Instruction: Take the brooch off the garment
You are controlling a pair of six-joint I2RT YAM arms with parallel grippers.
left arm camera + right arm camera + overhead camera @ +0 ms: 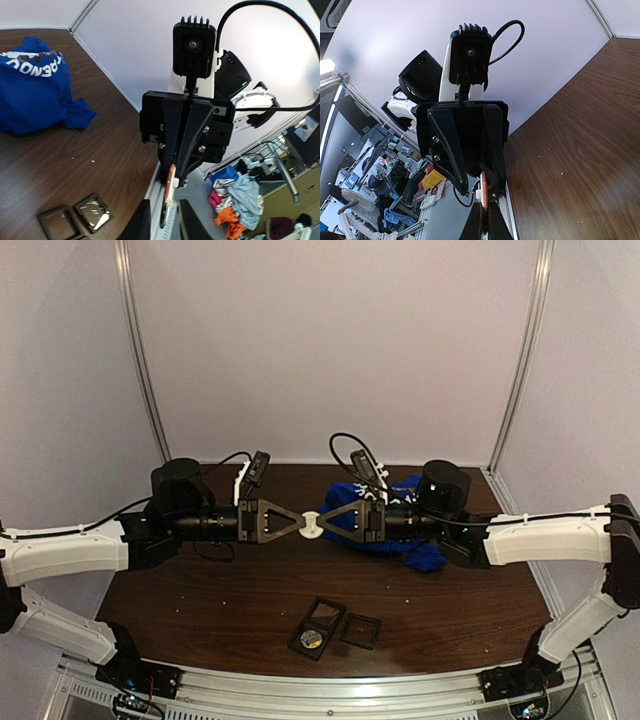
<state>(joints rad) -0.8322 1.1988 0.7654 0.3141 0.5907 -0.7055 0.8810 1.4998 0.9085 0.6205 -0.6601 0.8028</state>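
Black square boxes (pixel 318 628) lie nearest us on the dark wooden worktop (pixel 200 590). Above it, the small round white brooch (pixel 311 526) hangs in mid-air: our right tool (pixel 323 522) pinches its rim, our left tool (pixel 299 521) stands narrowly parted around it. We judge it light, stiff, slippery, best gripped edgewise. Beyond, the crumpled royal-blue T-shirt (pixel 35 95) lies apart; free air surrounds us, pale walls (pixel 330 350) far back.

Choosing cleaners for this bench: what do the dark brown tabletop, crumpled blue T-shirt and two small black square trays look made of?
Dark brown tabletop: wood or wood-look laminate, semi-gloss; grain streaks and glare show.
Crumpled blue T-shirt: soft matte fabric, probably cotton knit; it bunches in folds.
Small black square trays: likely rigid plastic; straight rims, shiny insides, too small to confirm.
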